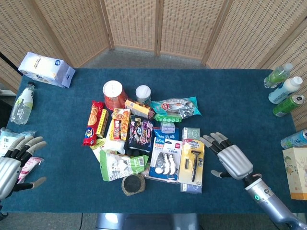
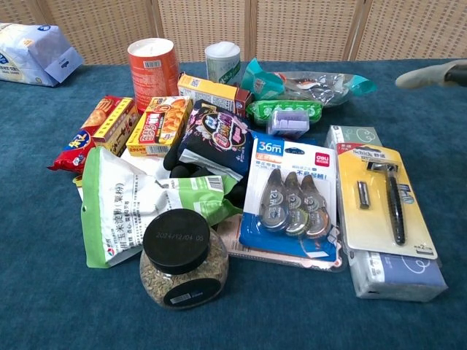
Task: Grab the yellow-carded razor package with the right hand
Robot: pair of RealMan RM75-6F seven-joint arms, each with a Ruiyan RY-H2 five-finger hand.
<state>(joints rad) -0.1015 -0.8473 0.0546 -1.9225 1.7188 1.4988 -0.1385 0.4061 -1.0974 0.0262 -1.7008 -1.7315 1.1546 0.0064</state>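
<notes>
The yellow-carded razor package (image 1: pixel 192 161) (image 2: pixel 385 198) lies flat at the right edge of the pile, on top of a blue tissue pack (image 2: pixel 398 275). A black-handled razor shows through its blister. My right hand (image 1: pixel 230 159) hovers just right of the package, fingers spread, holding nothing. Only a fingertip of the right hand (image 2: pixel 432 74) enters the chest view at the upper right. My left hand (image 1: pixel 13 164) hovers open at the table's left edge, far from the pile.
Correction tape card (image 1: pixel 166 160), a jar (image 1: pixel 133 185), a green corn starch bag (image 1: pixel 121 166), snack boxes and a red can (image 1: pixel 113 94) crowd the pile to the left of the razor. Bottles and cans (image 1: pixel 285 91) stand at the right edge, beside a box (image 1: pixel 295 172).
</notes>
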